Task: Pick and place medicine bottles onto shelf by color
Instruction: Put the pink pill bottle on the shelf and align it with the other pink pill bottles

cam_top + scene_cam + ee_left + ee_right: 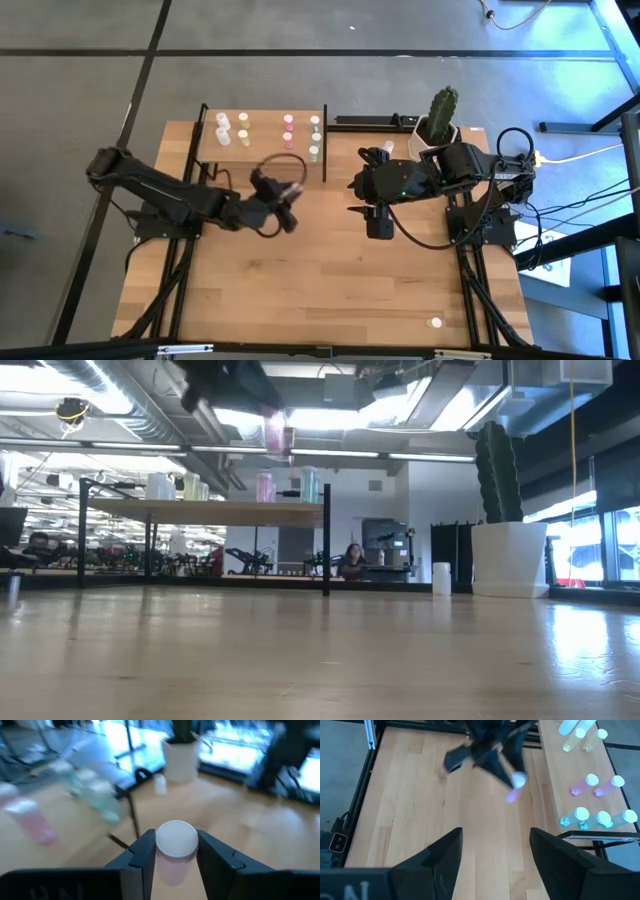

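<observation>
Left gripper (291,205): that's me, clamped around a pink bottle (174,851) with a white cap — the left wrist view shows it snug between my two fingers (140,857), held well up off the tabletop (330,280) and just in front of the shelf.

Shelf (262,150): sits at the far left of the table, light board with black posts. Vials are already sorted there in small groups — white ones (222,128) at the left end, pale yellow (243,127) next, pink (288,127) after that, green (314,138) at the right end by the post.

Step in hand: I'd say mid-carry, bottle lifted and headed for the shelf, not yet set down.

Next move: looks like I need to get over the pink pair, come down upright beside them without bumping the neighbours, then let go. Tight spacing, and the front post is close — that's the fiddly bit.

Right gripper (378,222): hanging over the middle of the table, fingers spread wide and holding nothing, just waiting.

Leftovers: one white vial (388,150) near the cactus pot (440,130), and another vial (435,322) near the front right edge, so probably more trips to go.
</observation>
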Robot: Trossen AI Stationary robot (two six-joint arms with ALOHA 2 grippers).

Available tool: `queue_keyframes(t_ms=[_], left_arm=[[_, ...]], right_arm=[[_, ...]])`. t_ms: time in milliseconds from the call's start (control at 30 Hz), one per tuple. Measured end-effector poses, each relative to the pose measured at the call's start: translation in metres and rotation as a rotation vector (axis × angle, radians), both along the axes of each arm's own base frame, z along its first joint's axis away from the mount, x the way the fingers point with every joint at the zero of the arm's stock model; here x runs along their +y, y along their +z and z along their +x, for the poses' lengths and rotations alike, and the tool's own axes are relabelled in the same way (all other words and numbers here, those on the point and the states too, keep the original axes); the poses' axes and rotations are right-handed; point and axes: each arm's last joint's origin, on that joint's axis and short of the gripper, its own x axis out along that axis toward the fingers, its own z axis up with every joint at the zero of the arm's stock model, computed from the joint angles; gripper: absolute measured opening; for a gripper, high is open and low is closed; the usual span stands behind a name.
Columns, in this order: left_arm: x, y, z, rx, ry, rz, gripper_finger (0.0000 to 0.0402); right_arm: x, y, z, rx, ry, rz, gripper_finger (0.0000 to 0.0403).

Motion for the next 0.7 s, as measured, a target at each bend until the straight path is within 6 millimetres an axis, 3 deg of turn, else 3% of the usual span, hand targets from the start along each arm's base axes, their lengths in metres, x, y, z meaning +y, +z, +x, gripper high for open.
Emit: queue_keyframes(t_ms=[267, 700], left_arm=[[0.032, 0.023, -0.015, -0.089, 0.160, 0.011, 0.0115], [0.087, 0.007, -0.022, 0.007, 0.313, -0.138, 0.0114]], right_arm=[[0.000, 0.000, 0.000, -0.005, -0.002, 0.003, 0.0233], [0.000, 0.000, 0.000, -0.006, 0.000, 0.002, 0.0233]])
